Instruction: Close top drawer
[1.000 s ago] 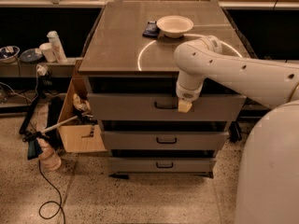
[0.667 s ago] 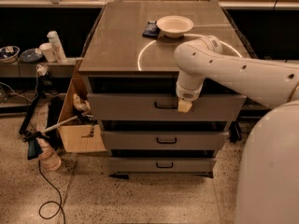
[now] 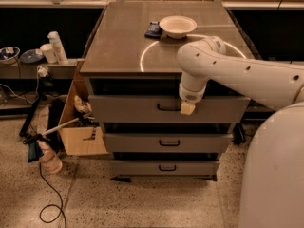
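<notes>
The top drawer is the widest grey front panel of the cabinet, pulled out a little from under the top, with a small dark handle at its centre. Two shorter grey drawers sit below it. My gripper hangs from the white arm that comes in from the right. Its cream-coloured tip is right against the top drawer's front, just right of the handle.
On the cabinet top stand a white bowl and a small dark object. An open cardboard box with clutter and a cable lie on the floor to the left. My white base fills the lower right.
</notes>
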